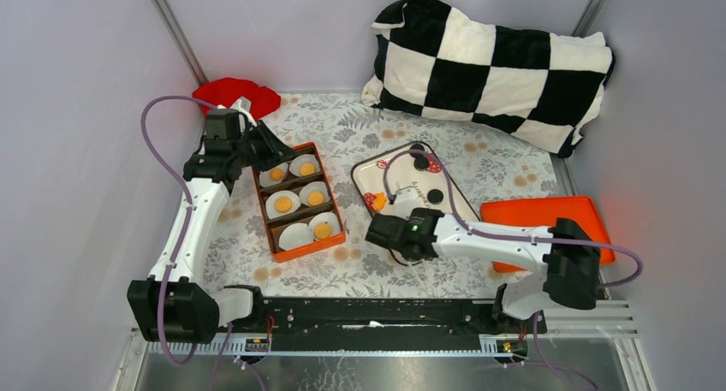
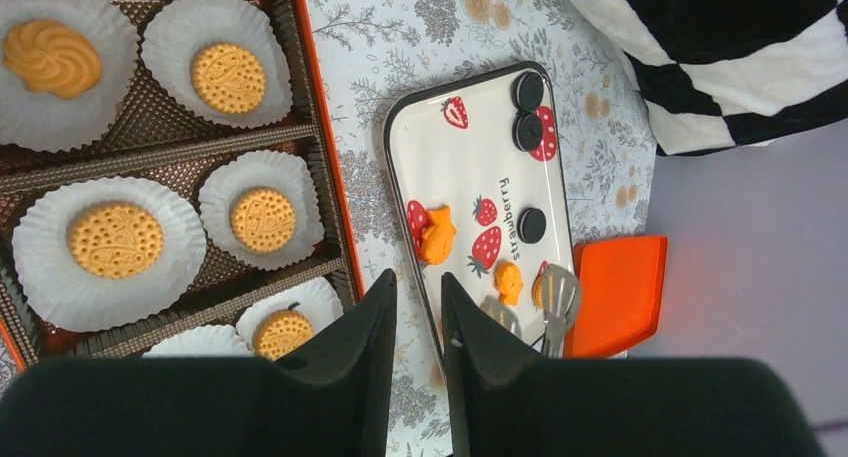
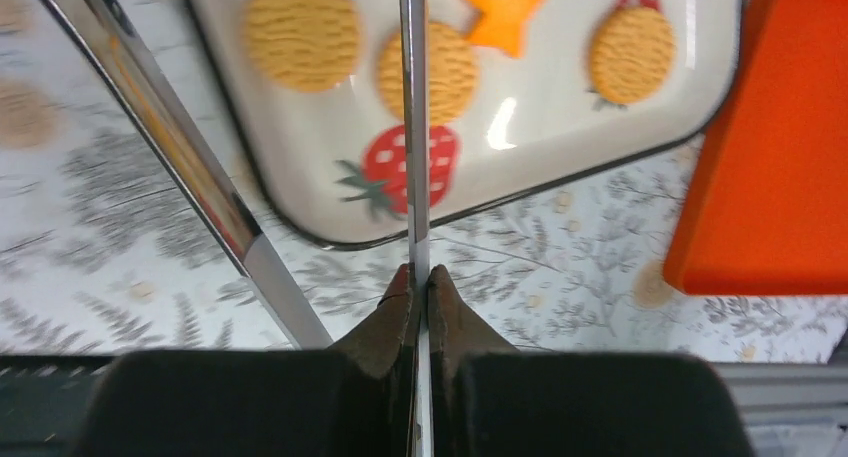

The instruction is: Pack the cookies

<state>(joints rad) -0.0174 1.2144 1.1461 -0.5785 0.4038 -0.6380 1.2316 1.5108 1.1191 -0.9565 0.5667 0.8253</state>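
Round golden cookies and an orange star-shaped piece lie on the white strawberry tray, with black cookies at its far end. My right gripper is shut on one arm of metal tongs; the other arm splays out to the left. The tongs' tips hover over the tray's near end. The orange box holds white paper cups, several with a cookie inside. My left gripper hangs above the box's far end, slightly open and holding nothing.
An orange lid lies right of the tray. A black-and-white checkered pillow fills the back right, and a red cloth sits at the back left. Grey walls close in both sides.
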